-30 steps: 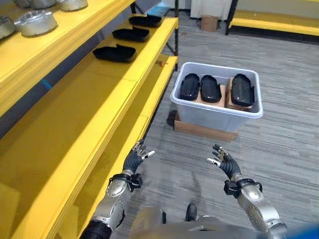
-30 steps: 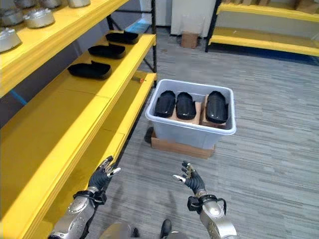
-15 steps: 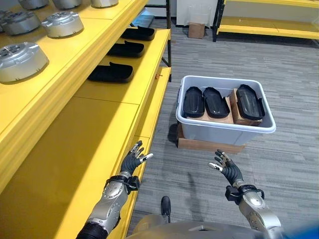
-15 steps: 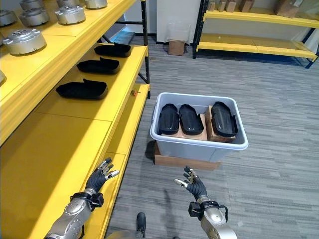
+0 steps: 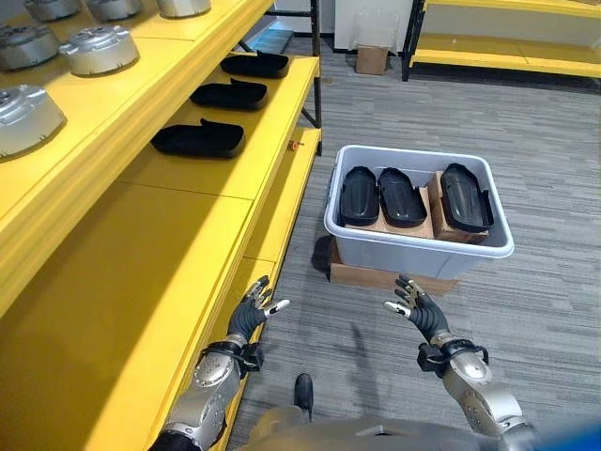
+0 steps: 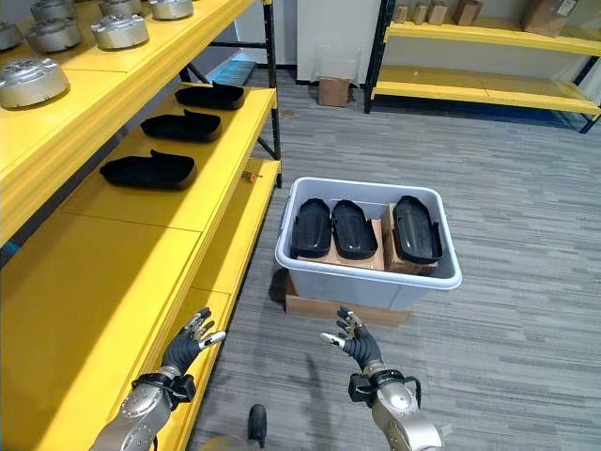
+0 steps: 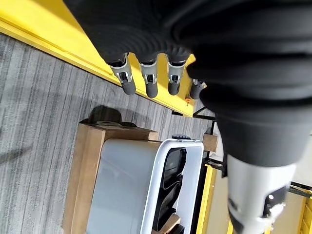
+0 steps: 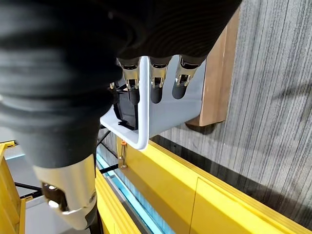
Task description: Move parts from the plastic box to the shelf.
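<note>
The yellow shelf [image 5: 141,244] runs along 9 o'clock; the grey plastic box [image 5: 418,246] sits at 1 o'clock holding three black moulded parts [image 5: 400,195], likely stiff, light, slippery: grasp across the edges. Left hand [image 5: 249,315] and right hand [image 5: 414,310] hover spread, empty

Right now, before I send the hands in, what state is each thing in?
Plastic box: open-topped, on a flat cardboard base on the floor.
Black parts in the box: three, side by side, untouched.
Black parts on the shelf: three in a row.
Left hand: open, empty.
Right hand: open, empty, short of the box.
</note>
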